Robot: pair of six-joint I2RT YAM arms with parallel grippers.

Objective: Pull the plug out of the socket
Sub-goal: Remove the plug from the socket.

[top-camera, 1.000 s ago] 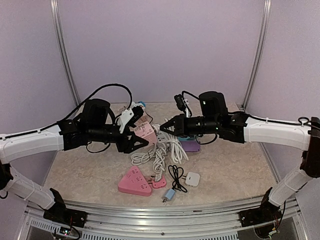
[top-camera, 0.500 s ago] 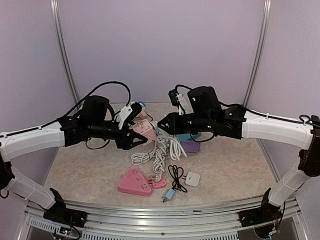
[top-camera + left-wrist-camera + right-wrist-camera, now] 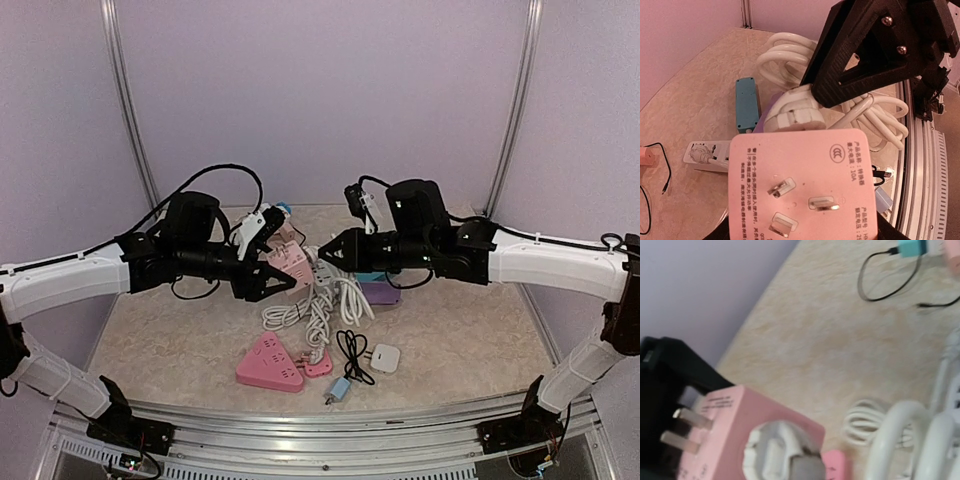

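A pink cube socket (image 3: pixel 292 264) hangs above the table, and my left gripper (image 3: pixel 272 279) is shut on its sides. In the left wrist view its pronged face (image 3: pixel 800 185) fills the lower frame, with my left gripper (image 3: pixel 801 231) at the bottom edge. A white plug (image 3: pixel 795 113) sits in the socket's far side, its thick white cord (image 3: pixel 330 298) trailing down to the table. My right gripper (image 3: pixel 323 256) is shut on that plug. The right wrist view shows the white plug (image 3: pixel 771 454) seated in the pink socket (image 3: pixel 720 426), a grey fingertip (image 3: pixel 807 471) pressed on it.
On the table lie a pink triangular power strip (image 3: pixel 268 365), a white charger (image 3: pixel 386 357) with a black cable (image 3: pixel 352 350), a small blue adapter (image 3: pixel 338 390), a purple block (image 3: pixel 381 292), a teal box (image 3: pixel 746 102) and a white strip (image 3: pixel 705 152).
The right gripper has turned a little at the plug. The left arm has held the pink socket at the same height. Both grips have stayed as they were.
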